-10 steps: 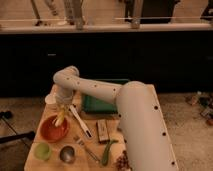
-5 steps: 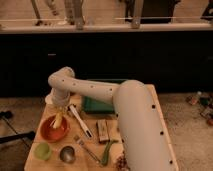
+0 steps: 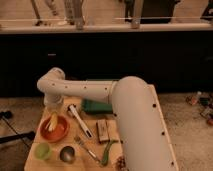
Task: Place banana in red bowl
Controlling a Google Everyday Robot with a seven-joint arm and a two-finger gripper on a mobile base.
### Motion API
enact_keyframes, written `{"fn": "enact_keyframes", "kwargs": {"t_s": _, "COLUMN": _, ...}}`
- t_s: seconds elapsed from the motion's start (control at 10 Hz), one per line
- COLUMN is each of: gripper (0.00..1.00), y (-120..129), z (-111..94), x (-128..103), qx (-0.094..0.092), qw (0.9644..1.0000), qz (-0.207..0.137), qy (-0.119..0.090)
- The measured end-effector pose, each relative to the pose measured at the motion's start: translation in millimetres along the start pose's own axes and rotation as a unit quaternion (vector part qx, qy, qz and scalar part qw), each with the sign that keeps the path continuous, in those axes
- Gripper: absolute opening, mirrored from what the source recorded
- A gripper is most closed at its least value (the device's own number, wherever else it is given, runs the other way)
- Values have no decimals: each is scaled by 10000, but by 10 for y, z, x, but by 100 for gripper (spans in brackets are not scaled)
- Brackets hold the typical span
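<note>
The red bowl stands at the table's left side. The pale-yellow banana hangs from the gripper over it, toward the far rim. My white arm reaches from the lower right across the table to the left and bends down. The gripper hangs just above the bowl's far edge, holding the banana.
A green cup and a small metal bowl stand in front of the red bowl. A white-handled utensil, a fork, a brown block and a green vegetable lie to the right. A green tray sits behind them.
The gripper has moved a little left and up over the bowl. The banana still hangs from it over the red bowl.
</note>
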Motion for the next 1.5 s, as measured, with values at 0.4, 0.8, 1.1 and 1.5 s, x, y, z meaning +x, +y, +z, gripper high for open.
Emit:
{"fn": "enact_keyframes", "kwargs": {"t_s": 0.4, "gripper": 0, "y": -102, "z": 130, "x": -43, "qx": 51, "qw": 9999, "qz": -60, "qy": -61}}
{"fn": "enact_keyframes", "kwargs": {"t_s": 0.8, "gripper": 5, "y": -128, "z": 170, "x": -83, "qx": 98, "qw": 9999, "qz": -53, "qy": -92}}
{"fn": "enact_keyframes", "kwargs": {"t_s": 1.1, "gripper": 33, "y": -129, "z": 177, "x": -87, "qx": 98, "qw": 9999, "qz": -53, "qy": -97}}
{"fn": "enact_keyframes", "kwargs": {"t_s": 1.5, "gripper": 73, "y": -121, "z": 179, "x": -85, "qx": 97, "qw": 9999, "qz": -46, "qy": -100}}
